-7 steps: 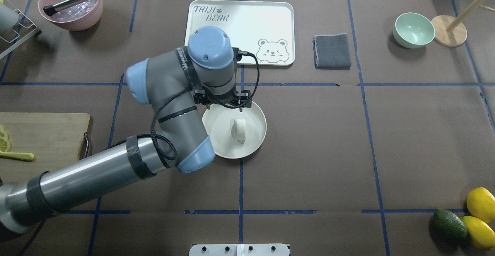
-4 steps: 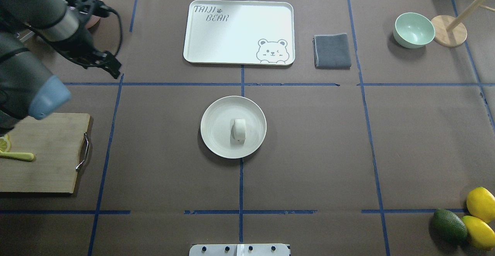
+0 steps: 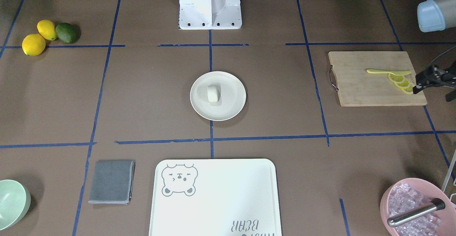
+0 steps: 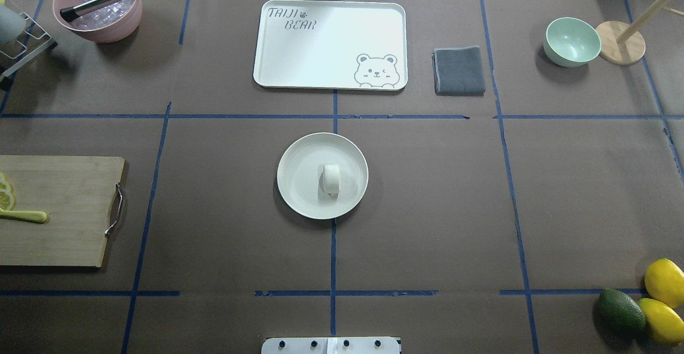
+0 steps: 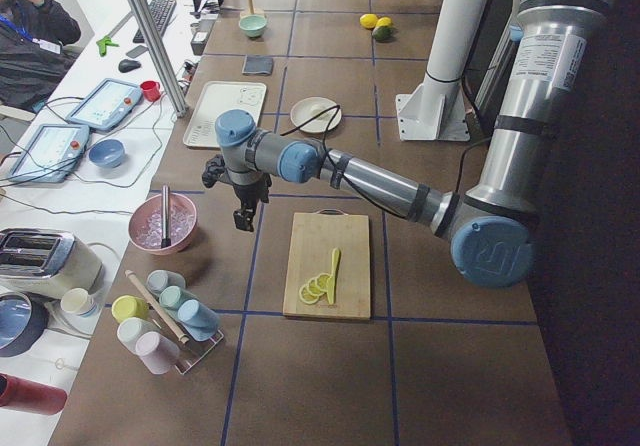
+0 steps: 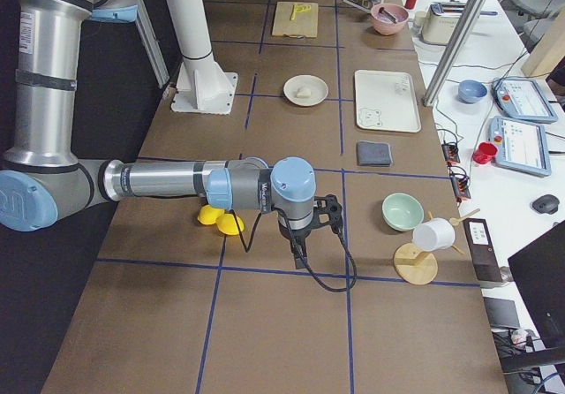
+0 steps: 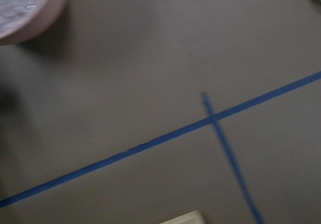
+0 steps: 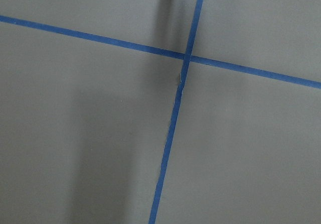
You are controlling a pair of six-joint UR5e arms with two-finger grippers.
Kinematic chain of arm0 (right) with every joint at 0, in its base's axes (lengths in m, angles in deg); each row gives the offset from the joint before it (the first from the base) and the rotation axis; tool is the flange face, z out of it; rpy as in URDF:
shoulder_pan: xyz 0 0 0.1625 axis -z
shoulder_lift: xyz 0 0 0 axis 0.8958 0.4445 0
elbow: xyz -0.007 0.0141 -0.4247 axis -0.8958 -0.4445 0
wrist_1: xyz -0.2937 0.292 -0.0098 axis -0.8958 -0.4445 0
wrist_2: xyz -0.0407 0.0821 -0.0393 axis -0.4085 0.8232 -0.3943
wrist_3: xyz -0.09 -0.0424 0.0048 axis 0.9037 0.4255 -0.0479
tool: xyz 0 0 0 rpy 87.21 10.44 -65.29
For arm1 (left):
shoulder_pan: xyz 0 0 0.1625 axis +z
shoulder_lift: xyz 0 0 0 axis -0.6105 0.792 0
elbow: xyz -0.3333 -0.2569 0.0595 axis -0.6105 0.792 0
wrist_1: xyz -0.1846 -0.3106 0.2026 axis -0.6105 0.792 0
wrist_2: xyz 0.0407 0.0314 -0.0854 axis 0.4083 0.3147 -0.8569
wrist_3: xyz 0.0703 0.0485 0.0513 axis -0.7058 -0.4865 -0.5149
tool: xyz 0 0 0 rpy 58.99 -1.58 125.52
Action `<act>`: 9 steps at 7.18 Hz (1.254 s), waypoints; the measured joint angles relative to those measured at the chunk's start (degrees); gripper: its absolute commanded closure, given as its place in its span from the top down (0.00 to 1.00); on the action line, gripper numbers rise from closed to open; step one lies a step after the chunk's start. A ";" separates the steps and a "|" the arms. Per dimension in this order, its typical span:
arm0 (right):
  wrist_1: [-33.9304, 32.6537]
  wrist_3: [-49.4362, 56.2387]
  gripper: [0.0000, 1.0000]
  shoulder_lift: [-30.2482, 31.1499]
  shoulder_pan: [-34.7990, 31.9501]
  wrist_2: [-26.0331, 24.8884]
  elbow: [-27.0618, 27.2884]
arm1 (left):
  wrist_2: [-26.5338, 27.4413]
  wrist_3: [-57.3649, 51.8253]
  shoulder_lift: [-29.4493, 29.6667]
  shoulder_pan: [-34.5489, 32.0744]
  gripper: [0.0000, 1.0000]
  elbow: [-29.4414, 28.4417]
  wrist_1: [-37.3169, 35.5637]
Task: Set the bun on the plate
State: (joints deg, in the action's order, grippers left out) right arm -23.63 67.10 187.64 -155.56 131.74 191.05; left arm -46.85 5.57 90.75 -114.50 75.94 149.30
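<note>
The left gripper [image 3: 417, 86] juts in at the front-facing view's right edge, its body cut off and its jaws unreadable. The right gripper [image 6: 298, 254] shows only from the side, too small to judge, its arm [image 6: 168, 182] hiding part of the lemons [image 6: 231, 226]. The left wrist view is blurred, the pink bowl [image 7: 20, 8] clipped at its corner. The bear-print tray [image 3: 213, 200] and green bowl [image 3: 10, 207] run off the front-facing frame
</note>
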 measured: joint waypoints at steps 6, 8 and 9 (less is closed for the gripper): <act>0.00 0.19 1.00 0.09 0.00 0.20 0.01 | -2.86 -7.88 -9.17 -8.26 1.00 -2.99 1.11; 0.01 0.16 1.00 0.09 0.01 0.26 0.07 | -3.13 -11.62 -10.65 -10.05 1.00 -3.93 0.82; 0.03 0.10 1.00 0.09 0.01 0.26 0.07 | -2.42 -12.03 -10.82 -10.59 1.00 -4.20 0.80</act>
State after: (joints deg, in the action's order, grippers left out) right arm -23.60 67.20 187.73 -155.54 131.99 191.11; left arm -49.27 -6.46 79.93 -125.09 71.75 150.10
